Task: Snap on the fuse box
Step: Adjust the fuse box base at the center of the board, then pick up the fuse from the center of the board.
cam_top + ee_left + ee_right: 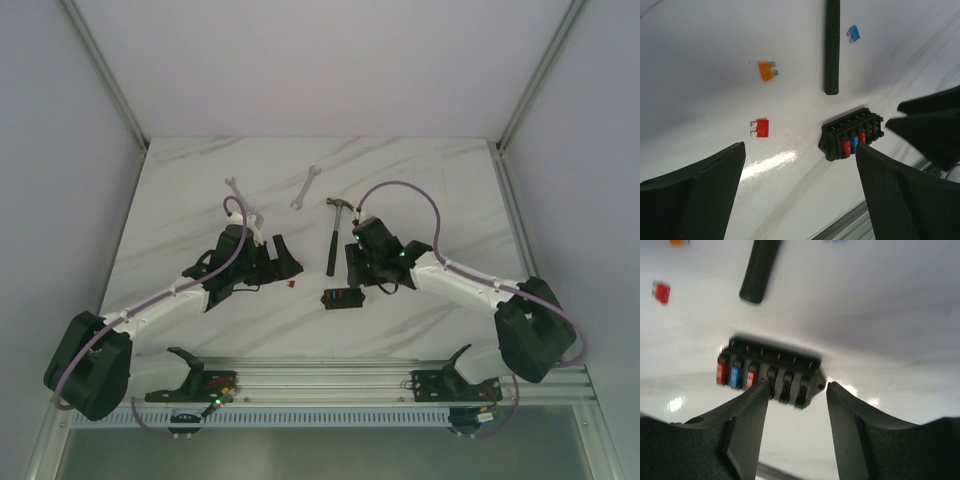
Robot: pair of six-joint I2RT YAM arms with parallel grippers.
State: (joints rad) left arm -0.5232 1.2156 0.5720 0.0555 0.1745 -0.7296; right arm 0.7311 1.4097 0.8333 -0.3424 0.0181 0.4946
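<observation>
Your right pincer (797,386) hangs parted and empty, framing the vacant-slot end of the fuse box (752,371), which lies flat on the worktop (875,310), so square up and press straight down, with your left pincer (800,147) spread wide beside it.

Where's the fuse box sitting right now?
In the top view the fuse box lies front-centre on the table, just below the handle end of the hammer, with a loose red fuse to its left.
</observation>
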